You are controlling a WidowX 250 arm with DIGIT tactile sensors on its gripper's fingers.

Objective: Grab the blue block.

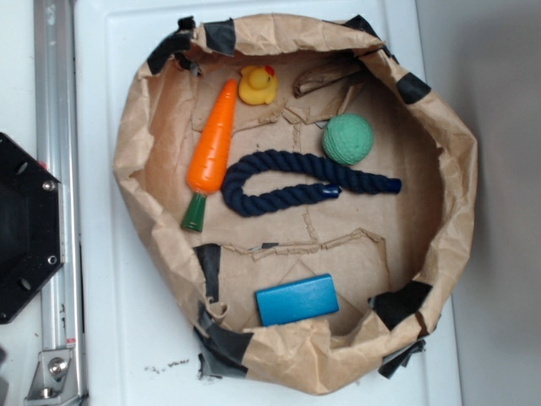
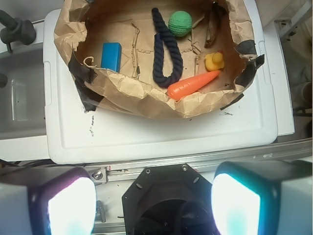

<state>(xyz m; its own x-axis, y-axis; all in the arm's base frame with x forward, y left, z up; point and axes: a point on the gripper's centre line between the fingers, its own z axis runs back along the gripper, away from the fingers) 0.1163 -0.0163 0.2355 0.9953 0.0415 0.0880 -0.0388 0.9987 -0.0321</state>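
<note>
Blue block (image 1: 297,299) is lying flat near the edge of the paper nest (image 1: 456,169), well apart from the rope (image 1: 287,182) and ball (image 1: 347,139). Our gripper (image 2: 142,205) is hanging spread wide and empty, far back over the base, so we're reckoning we're only starting the approach. Next we're needing to reach over the paper wall and drop down straddling the block.

smooth blue block (image 1: 297,299) in crumpled, seemingly paper nest (image 1: 461,182).

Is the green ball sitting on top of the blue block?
No, the green ball rests beside the dark rope near the far side of the paper nest, well apart from the blue block.
</note>
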